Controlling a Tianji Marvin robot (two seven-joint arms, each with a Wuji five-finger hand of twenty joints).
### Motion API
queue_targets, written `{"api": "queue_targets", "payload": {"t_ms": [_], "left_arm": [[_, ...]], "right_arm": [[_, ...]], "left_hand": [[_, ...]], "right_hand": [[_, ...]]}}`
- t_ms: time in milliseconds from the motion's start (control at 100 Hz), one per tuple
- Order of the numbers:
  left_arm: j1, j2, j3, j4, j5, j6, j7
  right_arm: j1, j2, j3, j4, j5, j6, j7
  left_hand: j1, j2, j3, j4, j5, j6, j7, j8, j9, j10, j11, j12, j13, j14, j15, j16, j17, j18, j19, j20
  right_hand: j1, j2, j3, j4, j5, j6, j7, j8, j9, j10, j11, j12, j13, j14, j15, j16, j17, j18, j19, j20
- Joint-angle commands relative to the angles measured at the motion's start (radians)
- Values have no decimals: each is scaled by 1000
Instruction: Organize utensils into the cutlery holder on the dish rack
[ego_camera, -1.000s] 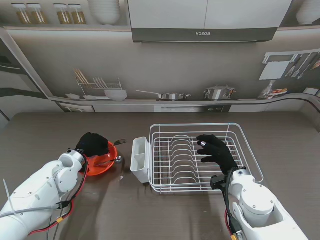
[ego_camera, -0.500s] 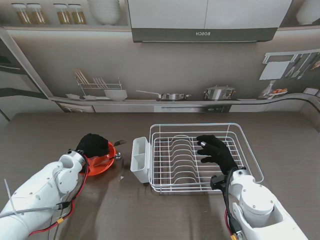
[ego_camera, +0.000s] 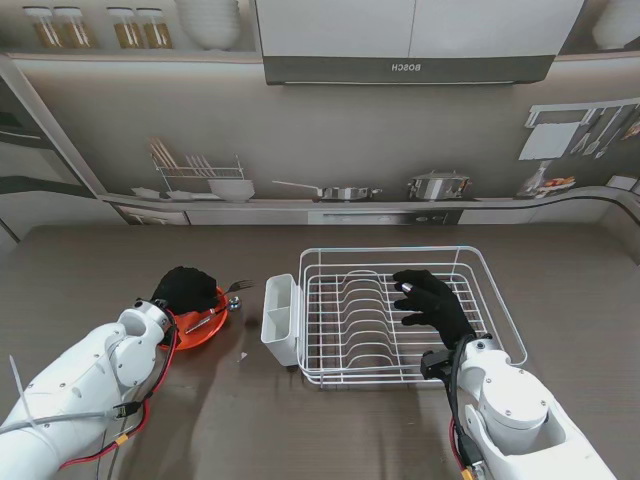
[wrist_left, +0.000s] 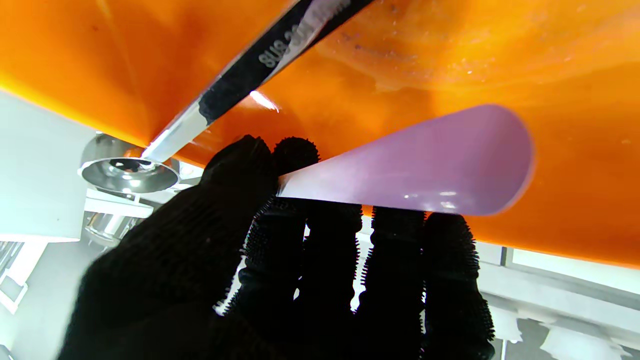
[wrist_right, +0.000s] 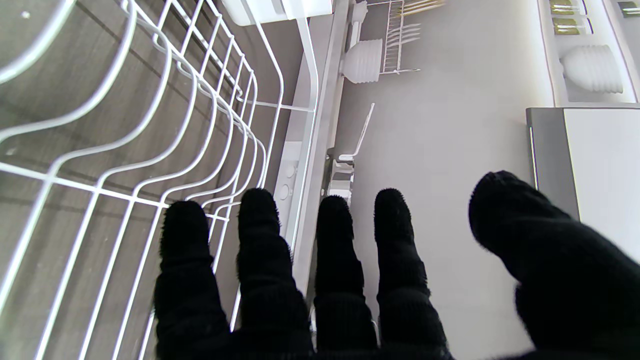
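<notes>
Left robot hand (ego_camera: 186, 288) sits over the orange bowl (ego_camera: 198, 330) on the left part of the bench (ego_camera: 120, 262). Left wrist view: fingers (wrist_left: 320, 235) pinch a pale lilac, flat-ended utensil handle (wrist_left: 420, 170) against the bowl's inner wall; grasp looks set, though whether the piece is lifted clear I cannot tell. A steel spoon (wrist_left: 129, 174) lies across the bowl beside it, with its round end past the rim. Stand view shows a fork (ego_camera: 238, 285) poking out past the bowl's far-right edge and a metal end near the rim toward the holder.

Cutlery holder (ego_camera: 281, 318): white, hung on the left side of the dish rack (ego_camera: 410, 315), just right of the bowl. No utensil visible in it. Judgement: task at an early stage, first pick in hand, at least the spoon still to go.

Right robot hand (ego_camera: 432, 305): released, fingers spread, holding nothing, resting over the rack's wires at centre-right.

Room: the short stretch of bench between bowl and holder is unobstructed. Edges to mind: bowl rim on lift-out, the crossing spoon, the holder's narrow top opening, rack's left rail. Right arm is well apart from that path.
</notes>
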Motion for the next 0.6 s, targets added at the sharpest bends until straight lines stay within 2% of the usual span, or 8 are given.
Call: {"api": "queue_targets", "payload": {"t_ms": [0,590], "left_arm": [[-2,-9,-4,2,-6,-1,-7],[22,-30,-73,-28,-76,-2,-9]], "right_arm": [[-3,-5,-3,-1,2,0,14],[-2,-5,-4,1,2,-1,16]], "left_hand": [[30,-26,72,-14,21,-8,54,17,33,-25,-5,18,16,7,-13,-2,12,-30,-3,-3],[34,-26,72,-14,22,-4,48,19,34,-23,-13,22,15,7,-22,1,13,-31,-12,-7]], "right_hand": [[-32,17,-7,22,-1,-2,-7,-21,11,5,-5,-3,28,4,-2,0,9,6,-9,10],[-32,16,-7,22,1,-2,-6,-21,10,5,-5,-3,29,4,-1,0,9,7,-9,9]]}}
